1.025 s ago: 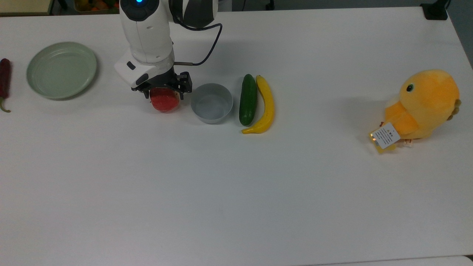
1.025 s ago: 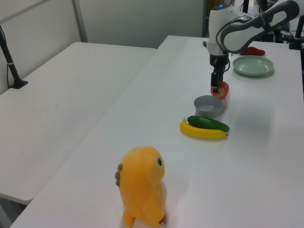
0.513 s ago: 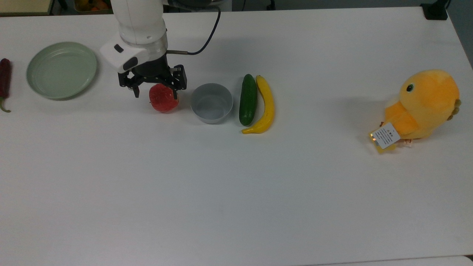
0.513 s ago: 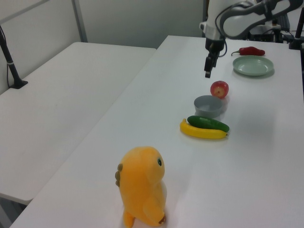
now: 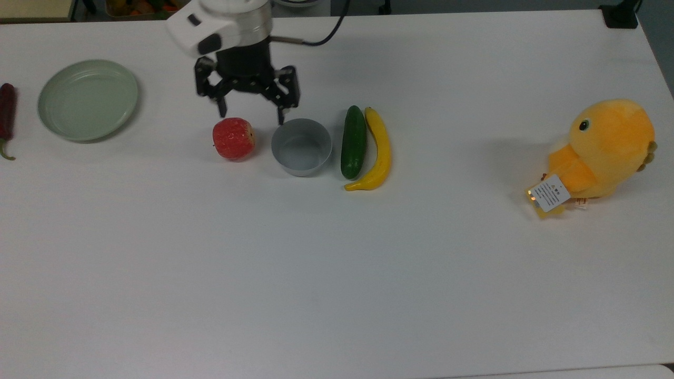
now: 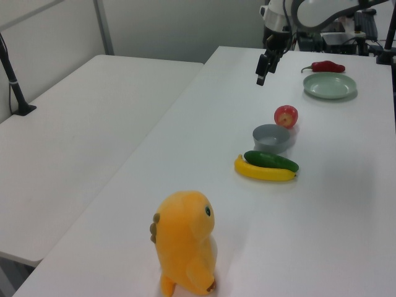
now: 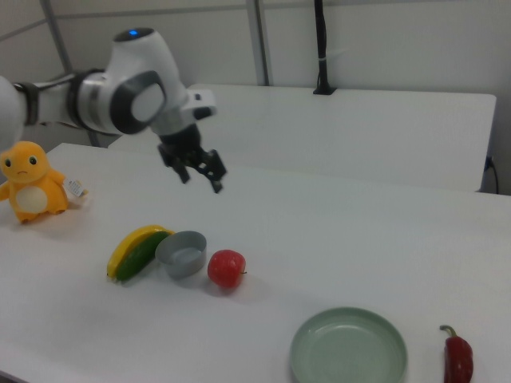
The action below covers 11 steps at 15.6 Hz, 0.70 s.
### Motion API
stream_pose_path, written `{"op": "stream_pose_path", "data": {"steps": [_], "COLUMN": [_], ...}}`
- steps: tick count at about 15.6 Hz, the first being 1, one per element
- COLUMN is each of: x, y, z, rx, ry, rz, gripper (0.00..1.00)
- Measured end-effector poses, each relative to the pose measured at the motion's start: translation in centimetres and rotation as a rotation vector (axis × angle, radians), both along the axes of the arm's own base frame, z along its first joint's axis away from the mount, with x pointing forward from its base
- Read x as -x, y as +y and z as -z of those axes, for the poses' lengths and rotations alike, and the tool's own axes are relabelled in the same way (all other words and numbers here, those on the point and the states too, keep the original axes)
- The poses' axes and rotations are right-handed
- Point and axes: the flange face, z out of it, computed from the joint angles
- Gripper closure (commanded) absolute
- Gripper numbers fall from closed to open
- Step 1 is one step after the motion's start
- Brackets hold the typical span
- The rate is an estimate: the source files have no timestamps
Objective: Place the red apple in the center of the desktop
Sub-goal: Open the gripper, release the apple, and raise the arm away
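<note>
The hand [image 5: 250, 113] hangs above the bench [image 5: 337, 273], spread wide and holding nothing, clear of everything below it.

The bench is a plain white top; in the left view a second white table [image 6: 80, 124] stands beside it, with grey wall panels behind.

The green plate [image 5: 88, 99] at the top view's left is empty, with a dark red chili [image 5: 6, 118] just beyond it at the edge. The grey bowl [image 5: 301, 147] is empty too.

The apple [image 5: 234, 138] sits on the bench just beside the bowl, on the top view's left of it, between bowl and plate. On the bowl's other side lie a cucumber [image 5: 353, 141] and a banana [image 5: 377, 151], touching along their length. A yellow plush toy [image 5: 602, 152] stands well apart at the top view's right.

In the right view the hand [image 7: 200, 169] is raised well over the bowl [image 7: 182, 253] and apple [image 7: 227, 268].
</note>
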Motion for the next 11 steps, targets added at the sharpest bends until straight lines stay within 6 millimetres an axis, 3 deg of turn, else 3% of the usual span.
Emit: {"op": "stream_pose_path", "data": {"steps": [5, 8, 11], "x": [4.1, 4.8, 4.9], "y": [6.7, 9.0, 9.8], "z": [-3.9, -4.0, -3.0], "rx": [-0.05, -0.062, -0.061], "ry": [0.106, 0.117, 0.122], "rz": [-0.062, -0.095, -0.108], "gripper": [0.0, 0.0, 0.0]}}
